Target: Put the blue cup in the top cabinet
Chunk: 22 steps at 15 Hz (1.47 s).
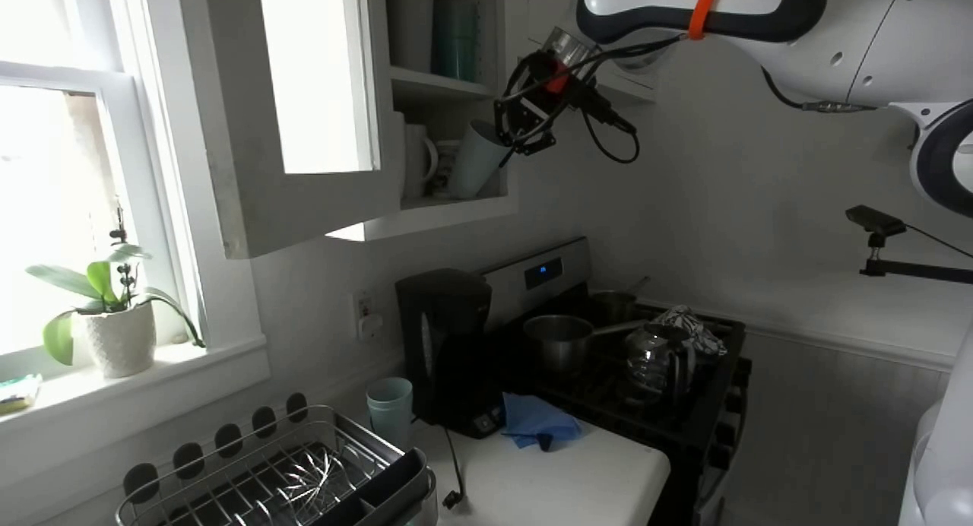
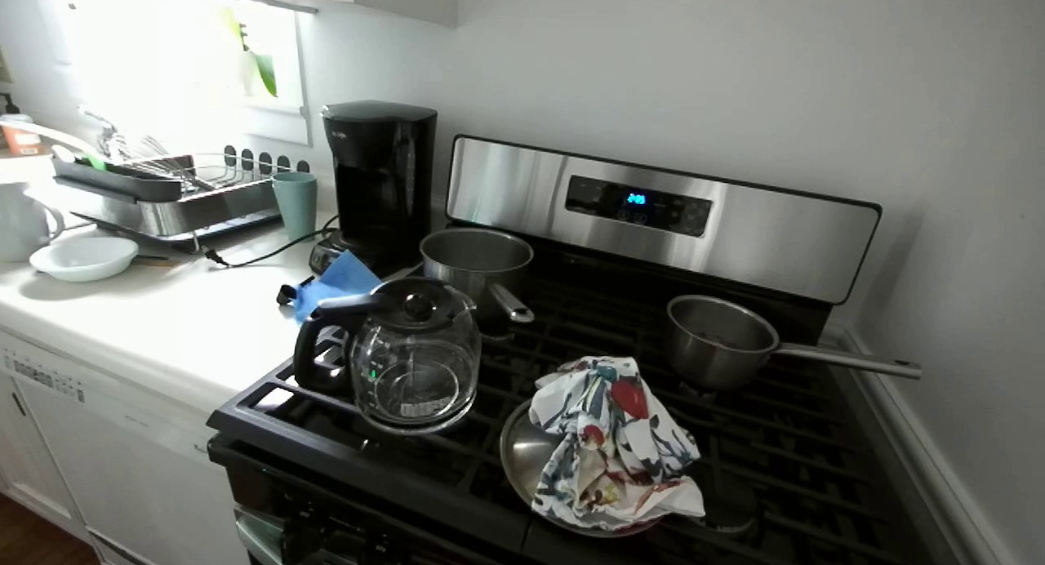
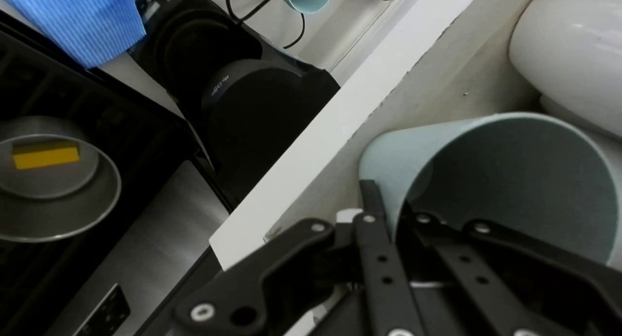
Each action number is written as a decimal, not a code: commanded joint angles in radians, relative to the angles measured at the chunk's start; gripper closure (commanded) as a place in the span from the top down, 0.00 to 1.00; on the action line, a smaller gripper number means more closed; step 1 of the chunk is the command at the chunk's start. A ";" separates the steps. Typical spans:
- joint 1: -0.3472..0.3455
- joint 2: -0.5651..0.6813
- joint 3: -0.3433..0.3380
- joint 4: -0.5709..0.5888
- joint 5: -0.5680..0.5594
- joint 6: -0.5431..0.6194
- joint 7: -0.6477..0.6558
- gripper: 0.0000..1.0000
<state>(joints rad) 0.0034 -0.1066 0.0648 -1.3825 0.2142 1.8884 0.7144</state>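
The light-blue cup (image 1: 473, 165) stands tilted inside the top cabinet (image 1: 456, 217), over its lowest shelf, its mouth toward my gripper. It looks to be touching that shelf. My gripper (image 1: 508, 147) is at the cabinet opening, shut on the cup's wall. In the wrist view the gripper (image 3: 388, 200) has one finger outside the cup (image 3: 413, 151) and the other inside its mouth. The inner fingertip is partly hidden. The cabinet door (image 1: 304, 214) stands open. In the wrist view the cabinet's front edge (image 3: 311, 156) runs beside the cup.
White mugs (image 1: 416, 160) stand beside the cup; teal glasses (image 1: 456, 43) are on the shelf above. Another pale cup (image 1: 389, 408) is on the counter by the coffee maker (image 1: 441, 336). Pots (image 2: 476, 259), a glass carafe (image 2: 416, 361) and a cloth (image 2: 612, 451) are on the stove.
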 commanded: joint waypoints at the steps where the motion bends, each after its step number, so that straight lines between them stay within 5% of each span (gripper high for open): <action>1: 0.003 0.062 -0.008 0.130 0.010 -0.111 0.105 0.04; 11: -0.001 0.184 -0.007 0.300 0.019 -0.179 0.335 0.07; 14: 0.000 0.210 -0.006 0.325 0.018 -0.171 0.372 0.36; 18: 0.000 0.228 -0.005 0.349 0.024 -0.134 0.402 0.62; 20: -0.001 0.235 -0.004 0.361 0.033 -0.121 0.415 0.24; 22: -0.002 0.241 -0.004 0.374 0.036 -0.129 0.432 0.17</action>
<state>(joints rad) 0.0027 0.1041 0.0592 -1.0650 0.2178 1.7606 1.1028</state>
